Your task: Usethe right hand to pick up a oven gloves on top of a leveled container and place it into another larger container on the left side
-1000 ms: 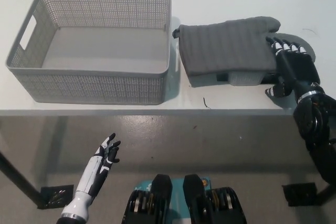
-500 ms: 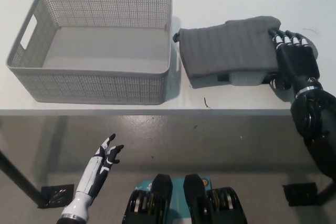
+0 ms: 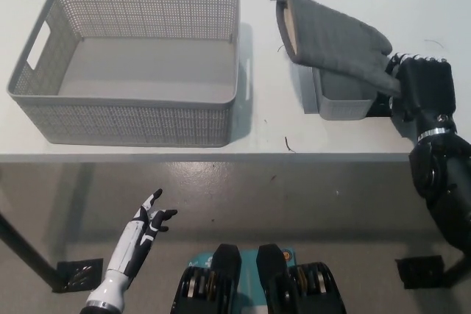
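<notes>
Oven glove (image 3: 335, 42) lifted, right robot hand (image 3: 421, 87) gripping

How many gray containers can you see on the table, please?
2: the large mesh basket at the left, and a small container at the right, partly hidden under the lifted oven glove.
</notes>
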You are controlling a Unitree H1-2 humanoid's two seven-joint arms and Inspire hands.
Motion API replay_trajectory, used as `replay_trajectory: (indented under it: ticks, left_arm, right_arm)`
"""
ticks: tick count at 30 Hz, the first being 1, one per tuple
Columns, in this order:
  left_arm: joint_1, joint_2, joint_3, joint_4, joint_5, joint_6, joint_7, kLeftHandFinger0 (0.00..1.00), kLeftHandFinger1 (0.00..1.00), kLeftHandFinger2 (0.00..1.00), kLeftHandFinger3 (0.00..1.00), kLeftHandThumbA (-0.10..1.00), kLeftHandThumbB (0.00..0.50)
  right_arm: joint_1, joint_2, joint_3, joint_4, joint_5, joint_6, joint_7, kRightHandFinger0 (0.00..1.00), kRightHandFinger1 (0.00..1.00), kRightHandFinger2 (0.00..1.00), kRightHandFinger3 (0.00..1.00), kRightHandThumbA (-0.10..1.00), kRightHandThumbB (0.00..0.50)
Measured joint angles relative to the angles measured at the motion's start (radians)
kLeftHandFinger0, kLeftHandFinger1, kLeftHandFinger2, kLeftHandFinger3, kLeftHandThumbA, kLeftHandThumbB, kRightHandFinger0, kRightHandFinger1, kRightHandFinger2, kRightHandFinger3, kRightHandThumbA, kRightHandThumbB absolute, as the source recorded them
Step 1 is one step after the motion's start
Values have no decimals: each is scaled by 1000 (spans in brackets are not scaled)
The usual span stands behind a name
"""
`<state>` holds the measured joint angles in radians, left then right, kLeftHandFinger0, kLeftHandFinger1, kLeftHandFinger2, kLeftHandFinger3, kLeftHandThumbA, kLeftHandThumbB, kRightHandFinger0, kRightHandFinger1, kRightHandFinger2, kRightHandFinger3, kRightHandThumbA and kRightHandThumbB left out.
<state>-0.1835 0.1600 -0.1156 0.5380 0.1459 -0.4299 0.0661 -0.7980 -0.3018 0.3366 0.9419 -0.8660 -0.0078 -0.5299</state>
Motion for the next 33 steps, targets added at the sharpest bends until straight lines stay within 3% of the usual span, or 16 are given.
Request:
replay_trajectory:
  ticks: [8, 13, 14, 15, 16, 17, 21, 23, 26, 27, 28, 29, 30, 32, 33]
  left_arm:
    - [0, 0, -3, 0, 0, 0, 0, 744, 788, 726, 1000, 1000, 455]
    - [0, 0, -5, 0, 0, 0, 0, 768, 898, 975, 1000, 1000, 459]
    - [0, 0, -4, 0, -1, 0, 0, 786, 938, 1000, 1000, 1000, 469]
    - [0, 0, -4, 0, -2, 0, 0, 791, 947, 1000, 1000, 1000, 466]
    - [0, 0, -3, 0, -4, 0, 0, 861, 1000, 1000, 1000, 1000, 496]
    - [0, 0, -3, 0, -6, 0, 0, 889, 1000, 1000, 1000, 1000, 500]
    - [0, 0, -2, 0, -9, 0, 0, 883, 1000, 1000, 1000, 1000, 497]
    - [0, 0, -2, 0, -10, 0, 0, 865, 1000, 1000, 1000, 1000, 492]
    - [-2, 0, -2, 0, -11, 0, 0, 847, 1000, 1000, 1000, 1000, 493]
    - [-2, 0, -2, 0, -12, -1, 0, 843, 1000, 1000, 1000, 1000, 488]
    - [-3, 0, -2, 0, -14, -1, 0, 842, 1000, 1000, 1000, 1000, 494]
    - [-3, 0, -2, 0, -15, -1, 0, 842, 1000, 1000, 1000, 1000, 495]
    - [-3, 0, -2, 0, -16, -1, 0, 838, 1000, 1000, 1000, 1000, 498]
    - [-4, 0, -2, 0, -18, -1, 0, 834, 1000, 1000, 1000, 1000, 500]
    - [-4, 0, -2, 0, -19, -1, 0, 834, 1000, 1000, 1000, 1000, 500]
  right_arm:
    - [-4, 15, -4, 76, 18, -93, -140, 0, 188, 626, 704, -100, 121]
    - [-9, 16, -4, 83, 19, -143, -215, 0, 191, 630, 683, -100, 179]
    - [-12, 16, -4, 82, 19, -148, -228, 0, 188, 624, 658, -100, 160]
    - [-15, 15, -4, 77, 19, -155, -243, 0, 185, 620, 642, -100, 155]
    - [-19, 14, -6, 65, 19, -163, -255, 0, 187, 615, 641, -100, 143]
    - [-24, 12, -11, 47, 20, -173, -266, 0, 173, 600, 622, -100, 158]
    - [-57, -5, -43, -105, 24, -180, -270, 0, 170, 618, 631, -100, 203]
    - [-81, -16, -57, -169, 28, -190, -269, 0, 160, 617, 618, -100, 167]
    - [-142, -35, -79, -252, 34, -203, -264, 0, 81, 575, 546, -100, 154]
    - [-162, -40, -85, -275, 36, -204, -261, 0, 68, 553, 752, -100, 197]
    - [-184, -46, -93, -300, 38, -204, -256, 0, 5, 403, 545, -100, 247]
    - [-199, -50, -97, -320, 39, -203, -251, 0, 1, 358, 425, -100, 262]
    - [-205, -51, -99, -329, 40, -203, -249, 0, 0, 342, 231, -100, 262]
    - [-226, -51, -100, -351, 41, -203, -237, 0, 0, 353, 69, -100, 280]
    - [-230, -49, -100, -356, 41, -201, -227, 0, 0, 342, 51, -100, 311]
